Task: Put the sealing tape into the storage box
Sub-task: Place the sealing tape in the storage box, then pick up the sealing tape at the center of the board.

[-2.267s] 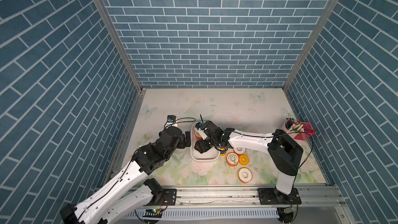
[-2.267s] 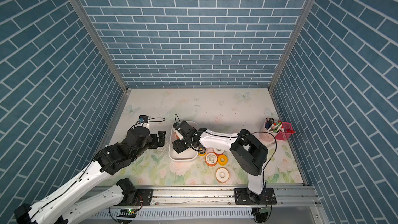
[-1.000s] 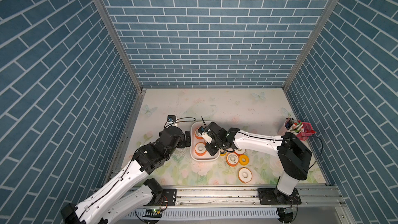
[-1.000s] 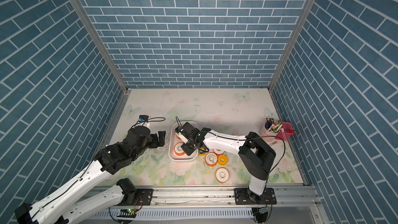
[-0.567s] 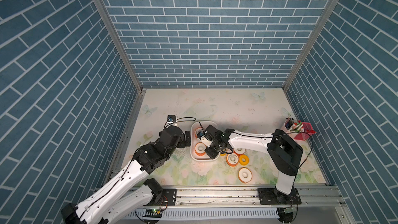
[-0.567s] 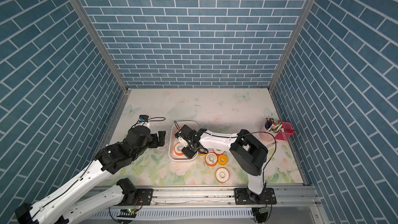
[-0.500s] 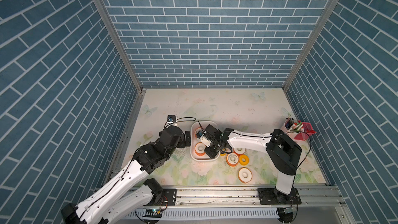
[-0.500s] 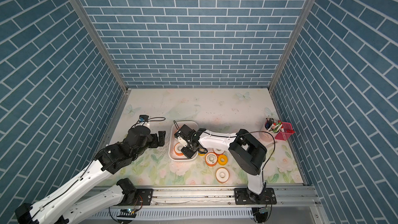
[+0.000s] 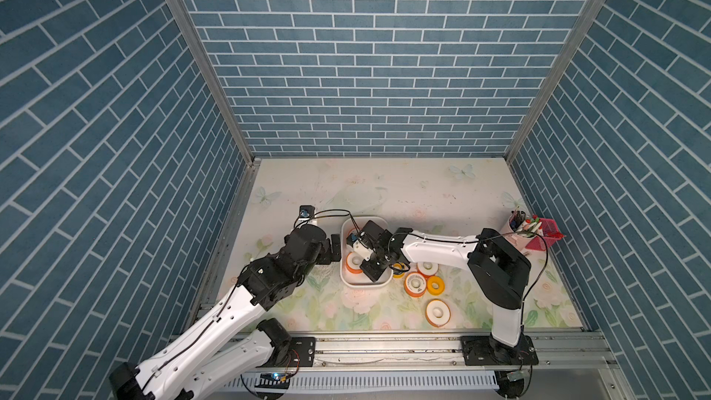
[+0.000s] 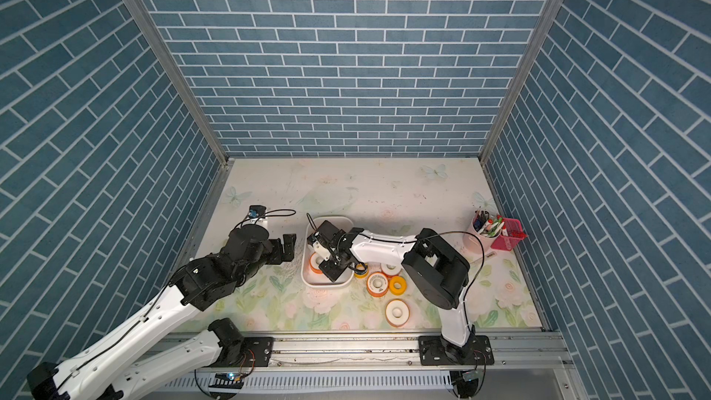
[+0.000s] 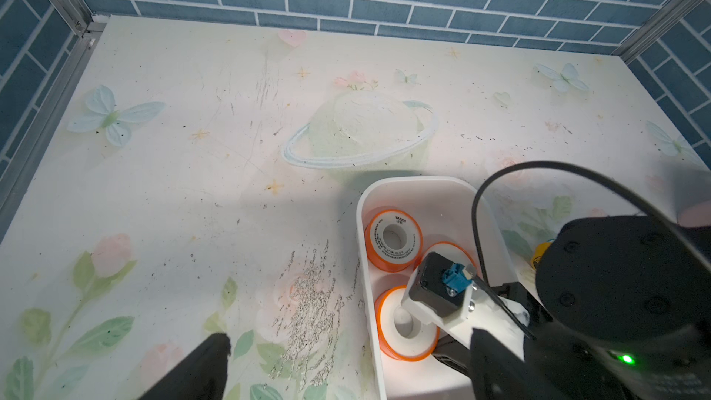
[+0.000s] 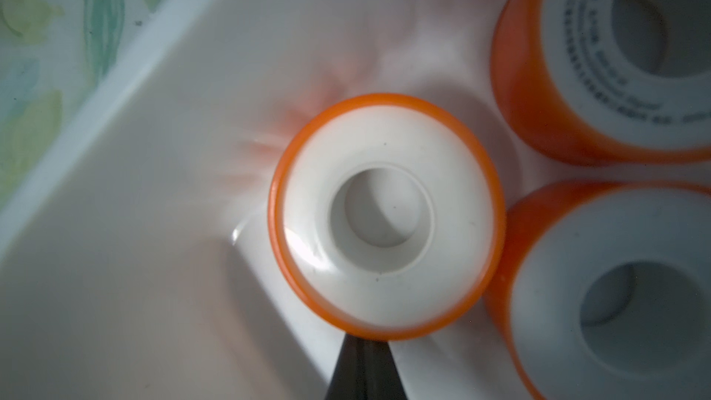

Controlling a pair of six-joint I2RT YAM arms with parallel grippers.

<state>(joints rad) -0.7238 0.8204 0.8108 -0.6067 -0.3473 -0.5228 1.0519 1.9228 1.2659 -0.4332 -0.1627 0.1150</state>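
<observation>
The storage box [image 9: 366,283] [image 10: 326,285] is a white tub holding three orange sealing tape rolls, all lying flat [image 12: 384,217] [image 12: 615,51] [image 12: 615,302]. My right gripper [image 12: 363,342] [image 9: 375,268] is down inside the box and shut on nothing. Its dark tip sits at the rim of the nearest roll [image 11: 404,325]. My left gripper [image 9: 333,248] [image 11: 350,344] stands open just left of the box wall [image 11: 368,286], with nothing between its fingers. More sealing tape lies on the table right of the box: orange rolls [image 9: 414,283] [image 9: 437,312] and a yellow one [image 9: 434,283].
A white-faced roll [image 9: 427,266] and a small yellow-black one [image 9: 398,269] lie partly under my right forearm. A white pen cup [image 9: 517,230] and a pink mesh basket [image 9: 546,238] stand at the right edge. Brick walls enclose three sides.
An orange roll that my right gripper covered earlier now shows in the front of the box. That gripper has edged slightly left inside the box. The left arm has stayed still.
</observation>
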